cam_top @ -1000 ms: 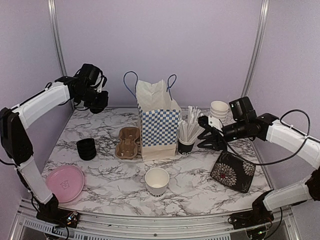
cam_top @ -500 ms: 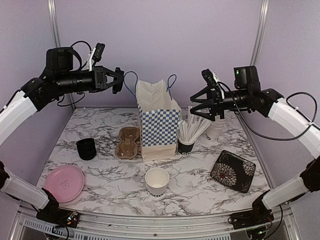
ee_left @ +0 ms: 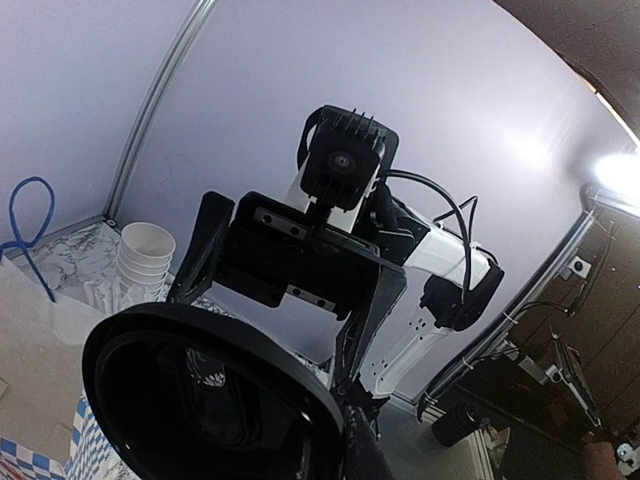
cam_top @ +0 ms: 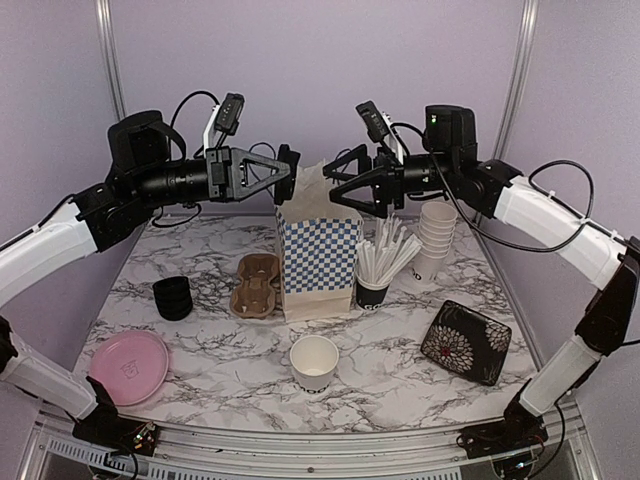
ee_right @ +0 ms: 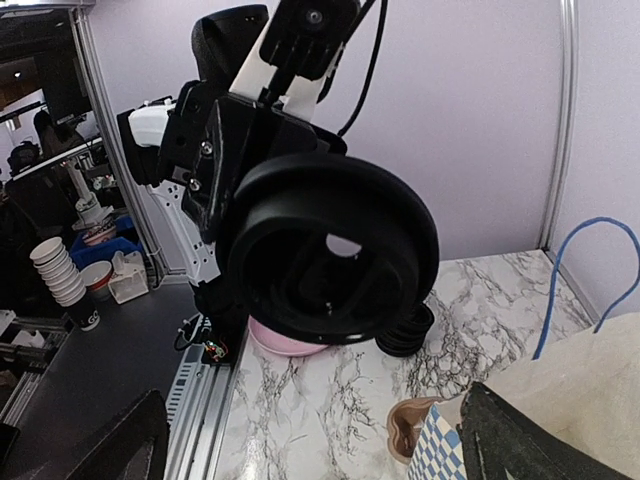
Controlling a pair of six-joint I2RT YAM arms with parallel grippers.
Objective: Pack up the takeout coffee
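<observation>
My left gripper (cam_top: 287,172) hangs above the blue-checked paper bag (cam_top: 318,258), shut on the rim of a black plastic lid (ee_right: 335,258). That lid (ee_left: 200,400) fills the lower left wrist view and hides most of my fingers. Facing it from the right, my right gripper (cam_top: 335,190) stands open wide, a short gap from the lid and touching nothing. A white paper takeout coffee cup (cam_top: 314,361) stands open-topped at the front middle of the table. The brown pulp carrier (cam_top: 257,284) lies just left of the bag.
A stack of white cups (cam_top: 436,235) and a black cup of straws (cam_top: 375,272) stand right of the bag. A low stack of black rings (cam_top: 172,297) and a pink plate (cam_top: 128,366) sit at the left. A dark patterned plate (cam_top: 466,342) lies at the right.
Both arms have risen and swung inward until the grippers face each other above the bag. My right gripper has opened wide. The left one has stayed shut on the lid.
</observation>
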